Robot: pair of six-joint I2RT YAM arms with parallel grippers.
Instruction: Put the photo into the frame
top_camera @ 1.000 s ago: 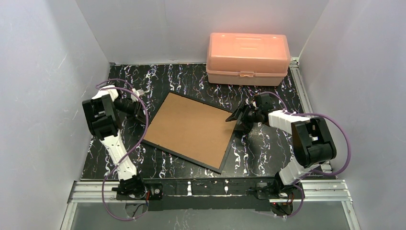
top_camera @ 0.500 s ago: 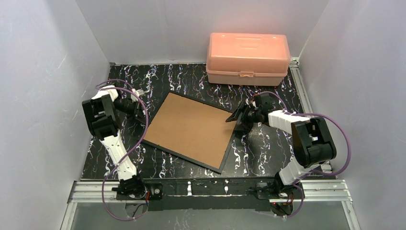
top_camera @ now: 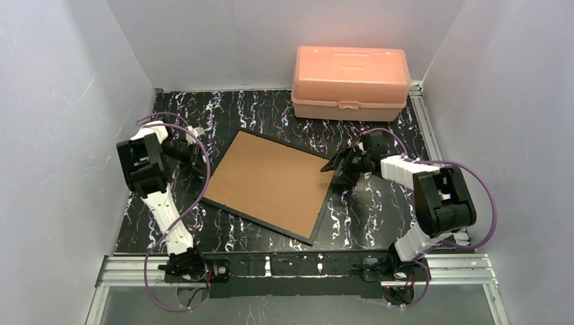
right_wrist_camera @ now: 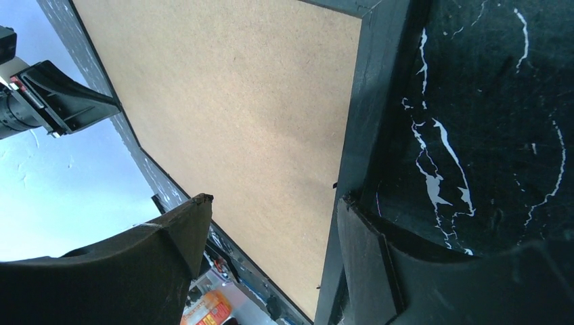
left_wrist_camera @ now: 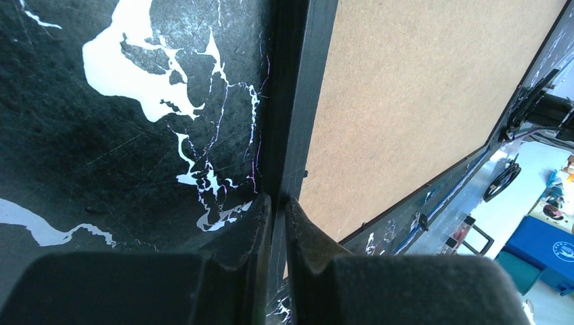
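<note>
frame (top_camera: 271, 181): face down, mid-worktop (top_camera: 379, 203), brown fibreboard back up, thin black rim all round. Sits skewed to the worktop edges: one corner points at the far edge, the opposite one at the near edge, the other two at the arms. Looks flat from the top view.

left hand (top_camera: 198, 157): at the frame's left-side edge, between its far corner and its left corner. On the left wrist view the fingers (left_wrist_camera: 254, 223) are nearly together with only a thin slit between them. The tips are right at the black rim, which runs straight toward the slit. Can't tell whether they pinch the rim or just rest on it.

right hand (top_camera: 340, 169): at the frame's right-side edge, just beside the corner that points at the right arm. It is spread wide and holds nothing. On the right wrist view one finger (right_wrist_camera: 183, 230) hangs over the brown back and the other (right_wrist_camera: 359, 244) sits at the outer side of the rim, so the rim lies between them. The outer fingertip looks in contact with the rim, or just off it. The mitred corner joint shows above that finger.

pink plastic box (top_camera: 350, 73): lid closed, at the far edge of the worktop, right of centre. It is clear of the frame and the left hand, but the right hand is close in front of it.
</note>
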